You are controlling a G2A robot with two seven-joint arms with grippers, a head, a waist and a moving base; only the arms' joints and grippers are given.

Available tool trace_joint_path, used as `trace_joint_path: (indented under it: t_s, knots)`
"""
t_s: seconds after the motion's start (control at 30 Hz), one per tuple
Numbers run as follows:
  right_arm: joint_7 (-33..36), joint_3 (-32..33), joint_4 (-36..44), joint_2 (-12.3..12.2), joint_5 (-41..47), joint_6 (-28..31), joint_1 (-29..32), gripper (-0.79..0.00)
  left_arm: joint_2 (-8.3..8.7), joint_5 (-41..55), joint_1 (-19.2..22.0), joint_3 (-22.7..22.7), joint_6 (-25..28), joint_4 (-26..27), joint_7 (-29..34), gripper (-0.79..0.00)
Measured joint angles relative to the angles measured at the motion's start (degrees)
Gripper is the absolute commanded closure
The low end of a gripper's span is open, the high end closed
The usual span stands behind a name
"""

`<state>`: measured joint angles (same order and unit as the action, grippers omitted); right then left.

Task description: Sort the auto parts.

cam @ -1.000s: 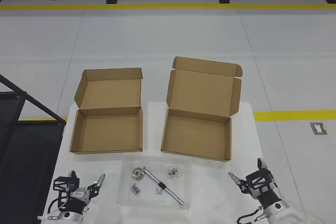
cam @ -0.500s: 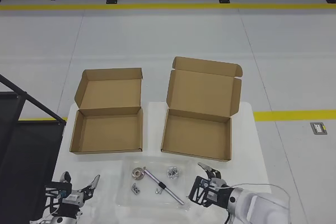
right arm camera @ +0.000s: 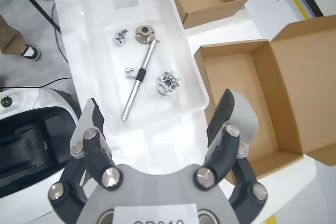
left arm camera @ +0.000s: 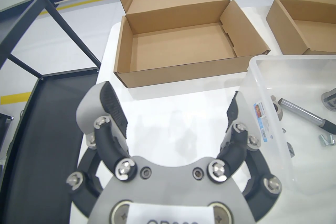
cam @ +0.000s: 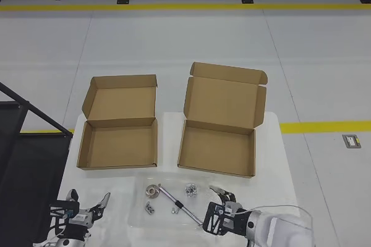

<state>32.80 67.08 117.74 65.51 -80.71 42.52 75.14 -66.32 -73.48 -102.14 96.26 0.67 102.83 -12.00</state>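
Parts for sorting lie loose in a clear plastic tray at the near edge of the white table, in front of two open cardboard boxes. A long metal rod with a dark band near its middle runs diagonally across the tray floor. One end rests against a flanged hub toward the tray's left side, and the other end points to the near right corner. A round machined disc sits just beside the rod on its far side, near the right box. A small drilled block lies close to the hub on its near side, and two little bolts lie just beside the rod's dark band. The left box and the right box stand side by side behind the tray, lids folded back, with only bare cardboard floors showing inside. The right gripper hangs with its two ribbed fingers spread wide and nothing between them. In the top view it is at the tray's near right corner, close to the free end of the rod. Its own wrist view looks along the tray with every part ahead of the fingertips. The left gripper is over bare table at the near left, just beside the tray's left wall, and its fingers are likewise wide apart and hold nothing. The left box lies straight ahead of it.
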Motion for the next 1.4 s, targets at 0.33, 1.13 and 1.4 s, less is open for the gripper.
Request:
trace_joint_path:
  t_s: [0.33,1.13,1.4]
  knots:
    - [14.8,-16.4,-12.4,3.9,7.5,-4.7,-18.7,-0.785,0.00,0.0,0.0,0.0,0.0,0.0,0.0,-0.785]
    - [21.9,-29.7,-37.8,11.1,11.1,-16.4,-34.5,-0.785,0.00,0.0,0.0,0.0,0.0,0.0,0.0,-0.785]
    - [20.9,-29.9,-41.3,11.9,11.0,-16.8,-35.7,-0.283,0.00,0.0,0.0,0.0,0.0,0.0,0.0,-0.785]
